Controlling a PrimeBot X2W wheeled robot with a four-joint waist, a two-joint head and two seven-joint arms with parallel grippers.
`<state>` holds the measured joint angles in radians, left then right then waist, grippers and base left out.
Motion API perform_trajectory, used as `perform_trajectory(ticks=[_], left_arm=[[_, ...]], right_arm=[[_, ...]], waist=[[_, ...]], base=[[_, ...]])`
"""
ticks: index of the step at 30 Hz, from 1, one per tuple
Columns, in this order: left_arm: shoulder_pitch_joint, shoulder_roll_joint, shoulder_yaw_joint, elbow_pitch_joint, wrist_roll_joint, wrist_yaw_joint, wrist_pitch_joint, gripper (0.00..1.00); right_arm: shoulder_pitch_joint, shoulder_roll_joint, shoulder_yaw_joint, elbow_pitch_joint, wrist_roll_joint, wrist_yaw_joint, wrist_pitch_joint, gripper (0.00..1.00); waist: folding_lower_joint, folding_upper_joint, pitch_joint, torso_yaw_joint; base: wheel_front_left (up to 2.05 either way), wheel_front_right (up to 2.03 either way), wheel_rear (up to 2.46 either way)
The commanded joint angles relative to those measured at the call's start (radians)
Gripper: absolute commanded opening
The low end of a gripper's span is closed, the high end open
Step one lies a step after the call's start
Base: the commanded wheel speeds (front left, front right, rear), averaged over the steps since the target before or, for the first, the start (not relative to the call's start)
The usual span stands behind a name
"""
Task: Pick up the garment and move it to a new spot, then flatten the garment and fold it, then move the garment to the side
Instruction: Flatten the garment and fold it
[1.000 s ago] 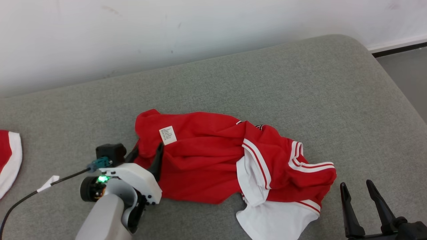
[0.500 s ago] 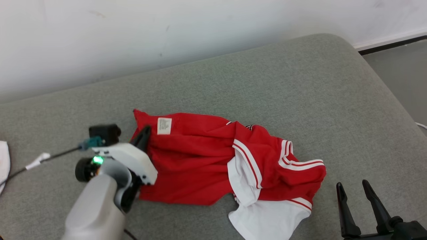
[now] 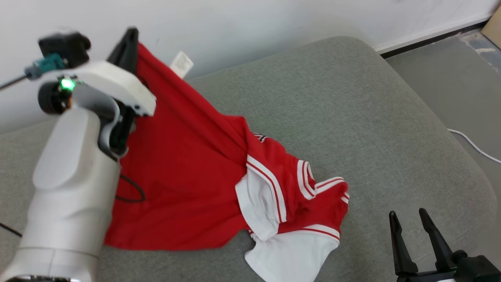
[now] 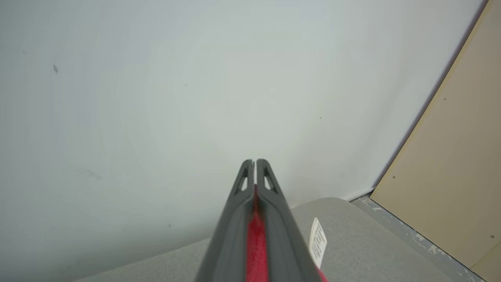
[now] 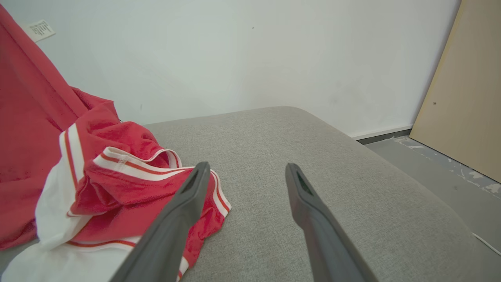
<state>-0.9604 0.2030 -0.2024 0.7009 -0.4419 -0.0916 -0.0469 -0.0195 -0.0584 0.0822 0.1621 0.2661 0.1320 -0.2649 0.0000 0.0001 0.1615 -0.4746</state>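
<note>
Presently my left gripper [image 3: 128, 39] is clamped flat on one edge of the garment [image 3: 184, 168]; the left wrist view shows red cloth between the closed fingers. That edge is held up in front of the wall [image 3: 254, 19]. The rest slopes down to the grey cushion [image 3: 344, 98], where the lower part lies bunched. Fabric: red body, white panels, red-and-white striped trim, heavily creased at the right end. A white label [image 3: 181, 62] sticks out near the gripped edge; its print is too blurred to read. My right gripper [image 3: 407, 214] hovers low near the garment's right end, fingers apart, holding nothing, seemingly clear of the cloth.
</note>
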Motion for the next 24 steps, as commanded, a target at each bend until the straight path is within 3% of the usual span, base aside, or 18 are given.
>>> perform_trajectory(ticks=[1, 7, 11, 19, 24], left_arm=[[-0.029, 0.008, 0.002, -0.002, 0.011, 0.001, -0.016, 0.00], [-0.138, -0.008, -0.006, -0.022, 0.005, -0.009, -0.062, 0.00], [-0.120, -0.018, -0.012, -0.051, -0.023, -0.021, -0.072, 0.00], [0.167, -0.002, -0.027, -0.233, -0.093, -0.028, -0.033, 0.00], [0.468, 0.022, 0.004, -0.422, -0.138, 0.027, -0.016, 0.00]], right_arm=[[-0.009, 0.002, -0.004, 0.002, 0.008, -0.003, 0.001, 1.00], [-0.003, 0.005, -0.019, 0.004, 0.005, -0.002, 0.001, 1.00], [0.009, 0.006, -0.034, 0.001, -0.004, -0.002, 0.001, 1.00], [0.057, -0.009, -0.046, -0.001, -0.011, -0.002, 0.001, 1.00], [0.089, -0.028, -0.057, -0.006, -0.013, -0.003, 0.001, 1.00]], waist=[[0.0000, -0.0001, 0.000, -0.010], [0.0000, -0.0001, -0.005, -0.008], [0.0000, -0.0001, -0.025, 0.019], [0.0000, -0.0001, -0.082, 0.115], [0.0000, -0.0001, -0.107, 0.187]], base=[[0.00, 0.00, 0.00], [0.00, 0.00, 0.00], [0.00, 0.00, 0.00], [0.00, 0.00, 0.00], [0.00, 0.00, 0.00]])
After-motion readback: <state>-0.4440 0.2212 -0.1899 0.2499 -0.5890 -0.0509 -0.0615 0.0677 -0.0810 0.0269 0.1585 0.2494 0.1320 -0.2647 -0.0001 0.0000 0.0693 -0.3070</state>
